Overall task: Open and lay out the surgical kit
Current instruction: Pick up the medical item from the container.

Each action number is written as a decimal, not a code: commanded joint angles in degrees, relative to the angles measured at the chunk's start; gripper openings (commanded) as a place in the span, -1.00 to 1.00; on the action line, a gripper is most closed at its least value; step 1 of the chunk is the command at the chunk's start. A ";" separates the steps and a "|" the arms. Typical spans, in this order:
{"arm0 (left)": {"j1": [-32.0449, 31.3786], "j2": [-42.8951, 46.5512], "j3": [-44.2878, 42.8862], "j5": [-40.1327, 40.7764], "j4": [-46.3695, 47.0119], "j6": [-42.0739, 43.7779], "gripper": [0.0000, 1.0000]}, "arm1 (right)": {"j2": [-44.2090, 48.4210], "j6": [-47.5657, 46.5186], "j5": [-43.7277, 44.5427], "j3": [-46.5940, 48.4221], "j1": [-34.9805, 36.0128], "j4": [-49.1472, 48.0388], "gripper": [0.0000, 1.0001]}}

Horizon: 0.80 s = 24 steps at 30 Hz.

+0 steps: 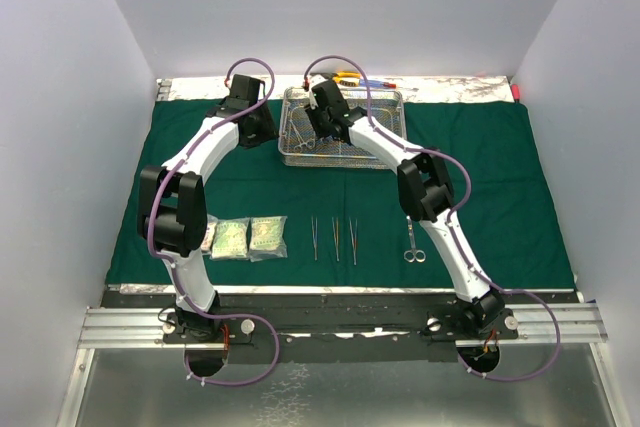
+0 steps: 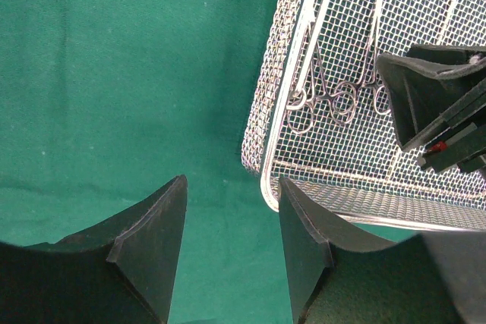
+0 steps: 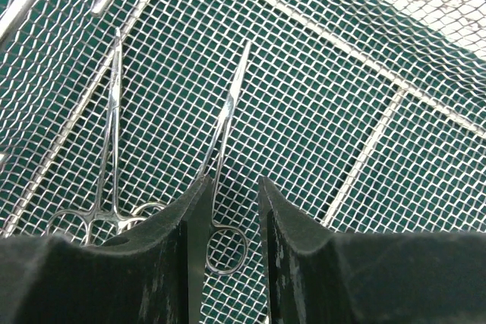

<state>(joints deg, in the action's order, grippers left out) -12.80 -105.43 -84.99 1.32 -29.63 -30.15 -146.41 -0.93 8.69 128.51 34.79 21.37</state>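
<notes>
The dark green cloth (image 1: 500, 177) lies spread flat. At its back middle stands the steel wire-mesh tray (image 1: 385, 152). My right gripper (image 1: 318, 137) reaches into the tray. In the right wrist view it (image 3: 233, 180) is open, its fingers either side of one handle ring of a clamp (image 3: 228, 111) lying on the mesh; a second clamp (image 3: 112, 127) lies to the left. My left gripper (image 2: 231, 181) hangs open and holds nothing over the cloth by the tray's corner (image 2: 267, 187). Three clear packets (image 1: 245, 237), three forceps (image 1: 333, 239) and one clamp (image 1: 412, 242) lie in a row near the front.
Behind the tray lie a yellow-handled tool (image 1: 347, 77) and pens (image 1: 385, 84) on a silver strip. White walls close in the left, right and back. A small red item (image 1: 517, 92) sits at the back right corner.
</notes>
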 commanded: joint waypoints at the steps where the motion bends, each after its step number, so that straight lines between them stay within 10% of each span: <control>1: 0.29 1.72 0.62 -0.21 0.71 0.62 0.06 | -1.09 0.40 -3.94 1.31 0.37 1.49 -0.31; 24: 0.52 1.82 0.48 -0.63 0.71 0.59 0.06 | -2.91 0.74 -0.34 2.15 0.09 10.37 -0.98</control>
<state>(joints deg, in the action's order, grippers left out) -12.71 -105.43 -84.90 1.30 -29.63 -30.15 -147.96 -0.71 6.79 130.15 34.89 24.40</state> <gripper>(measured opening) 0.529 0.045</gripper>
